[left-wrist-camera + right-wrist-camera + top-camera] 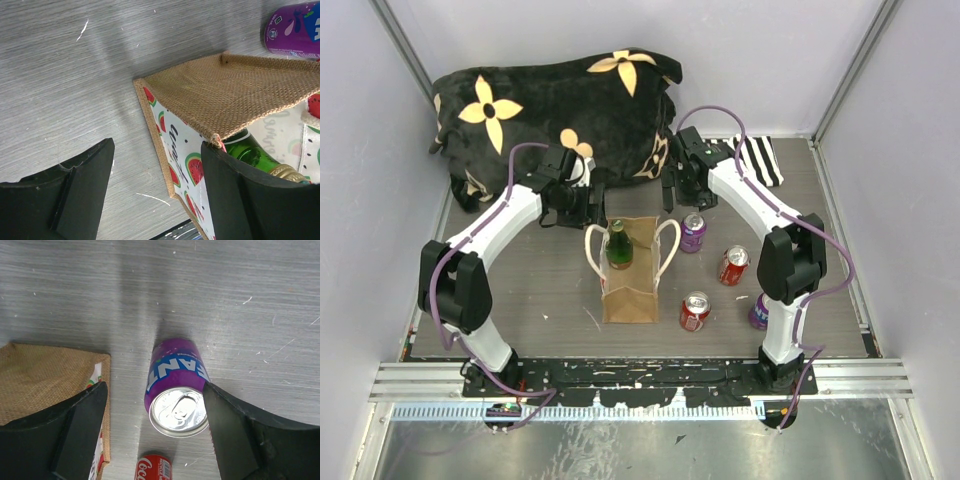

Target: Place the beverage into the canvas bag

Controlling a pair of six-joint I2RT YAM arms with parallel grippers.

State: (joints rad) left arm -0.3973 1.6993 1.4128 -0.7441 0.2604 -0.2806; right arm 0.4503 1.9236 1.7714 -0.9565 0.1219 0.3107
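The tan canvas bag [630, 290] with cream loop handles stands upright at mid table. A green glass bottle [618, 246] stands inside it, neck above the rim. My left gripper [585, 205] is open and empty just behind the bag's far left corner. In the left wrist view the bag's rim [225, 90], its watermelon-print outer side and the bottle [250, 152] show by my right finger. My right gripper [685, 197] is open above a purple Fanta can [693, 232]. In the right wrist view the can [175, 375] stands between the fingers, close to the right one.
Two red cola cans [734, 265] [695, 311] stand right of the bag, and another purple can [759, 312] stands by the right arm's base. A black flowered cushion [560, 110] fills the back. A striped cloth [760, 160] lies at the back right. White walls enclose the table.
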